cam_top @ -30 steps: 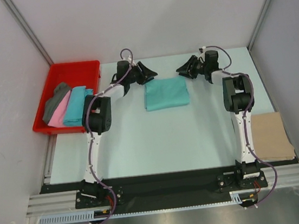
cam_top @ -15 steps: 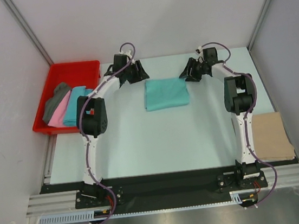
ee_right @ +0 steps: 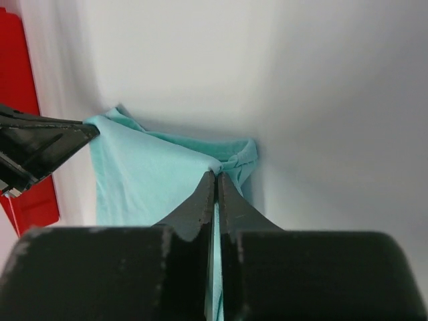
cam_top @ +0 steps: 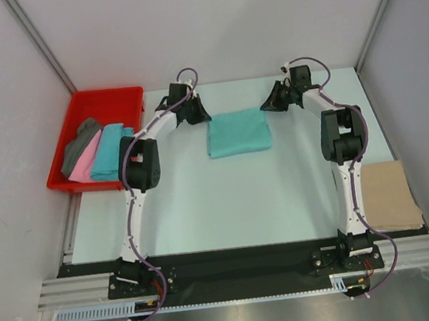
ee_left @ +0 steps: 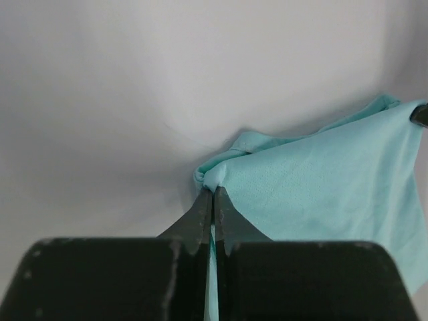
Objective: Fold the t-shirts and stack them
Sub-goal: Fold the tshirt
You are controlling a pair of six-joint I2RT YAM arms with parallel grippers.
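Observation:
A mint green t-shirt [cam_top: 238, 132] lies folded in a rectangle at the far middle of the table. My left gripper [cam_top: 205, 118] is shut on its far left corner, which bunches at the fingertips in the left wrist view [ee_left: 213, 190]. My right gripper [cam_top: 264, 108] is shut on the far right corner, pinching a fold of cloth [ee_right: 217, 174]. Each wrist view shows the mint green t-shirt [ee_left: 321, 187] [ee_right: 147, 180] stretched between the two grips. A tan t-shirt [cam_top: 389, 195] lies folded at the table's right edge. Dark grey [cam_top: 78, 146], pink [cam_top: 84, 165] and turquoise [cam_top: 109, 153] t-shirts lie in the tray.
The red plastic tray [cam_top: 105, 96] stands at the far left, next to the left arm's elbow. White walls close in behind and on both sides. The arms' bases sit at the near edge on a black strip [cam_top: 242, 260].
Both grippers were open and raised beside the shirt's far corners. They have come down onto the corners and shut on the cloth.

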